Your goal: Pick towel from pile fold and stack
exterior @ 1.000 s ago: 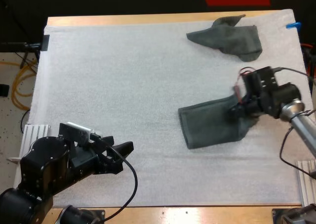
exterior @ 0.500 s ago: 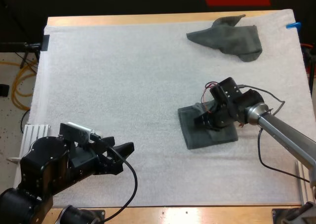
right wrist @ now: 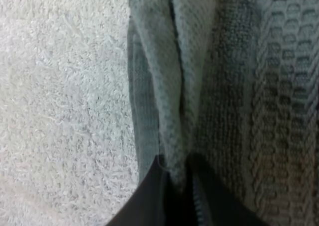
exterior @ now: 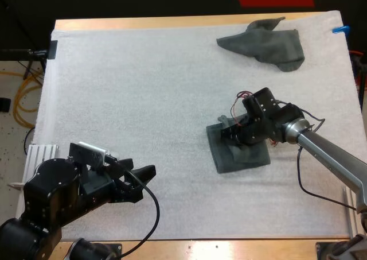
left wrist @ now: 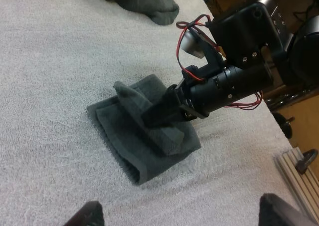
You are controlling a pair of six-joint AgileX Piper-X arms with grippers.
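A dark grey-green towel lies folded on the white mat right of centre. My right gripper is shut on a pinched ridge of that towel, pulled over its own lower layer; the left wrist view has the black fingers clamped on the fold. A second, crumpled towel rests at the far right of the mat. My left gripper hovers high at the near left, fingers apart, holding nothing.
The white mat covers nearly the whole wooden table, with wide bare room on its left and centre. A ribbed metal block sits off the mat's left near corner.
My right gripper has carried the towel's right edge leftward across the towel, so the cloth is now doubled and narrower. The left arm has not moved.
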